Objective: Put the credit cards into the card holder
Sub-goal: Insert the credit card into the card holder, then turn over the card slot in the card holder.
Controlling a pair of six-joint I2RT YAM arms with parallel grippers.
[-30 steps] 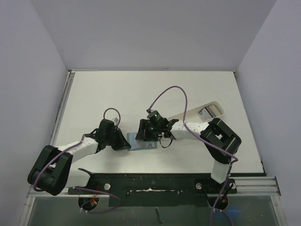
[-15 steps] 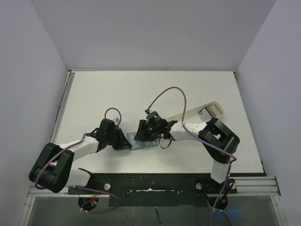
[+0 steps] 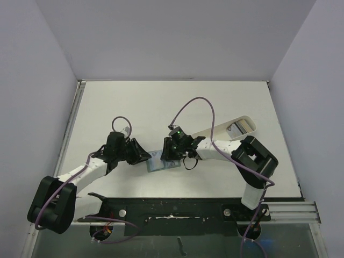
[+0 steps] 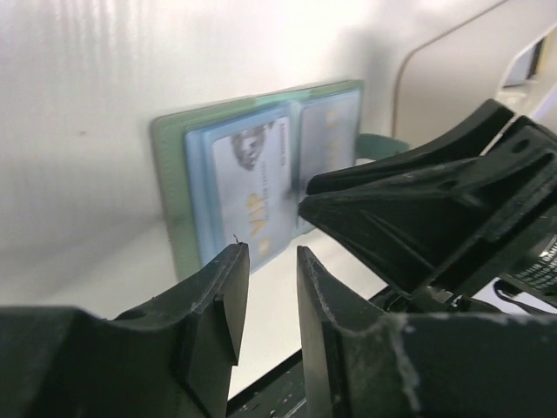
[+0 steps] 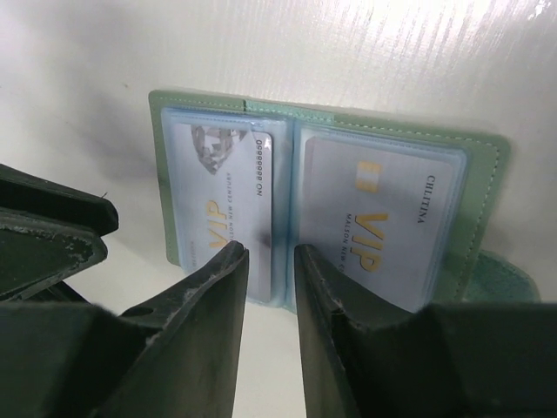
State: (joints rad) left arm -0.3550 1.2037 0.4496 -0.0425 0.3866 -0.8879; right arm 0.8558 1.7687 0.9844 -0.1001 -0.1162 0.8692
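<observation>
First, locate the card holder (image 5: 283,174) lying open and flat on the table (image 5: 435,52), pale blue inside up, directly between the two grippers. Note one credit card (image 5: 222,196) seated in one pocket and a second card (image 5: 374,218) in the other, both printed VIP. Read the left gripper (image 4: 265,261) as slightly parted, with nothing between the jaws. Read the right gripper (image 5: 268,257) likewise: narrowly parted, empty, close over the holder. Expect trouble from crowding, with both fingertip pairs near the same small wallet: a collision between arms, or a nudge sliding the holder across the smooth table. Guard also against a fingertip catching a pocket lip and dragging a seated card back out. Check the long white tray (image 3: 244,119), well apart on the right, for a silvery item (image 3: 237,127), possibly a card left to load; cannot confirm from above.
</observation>
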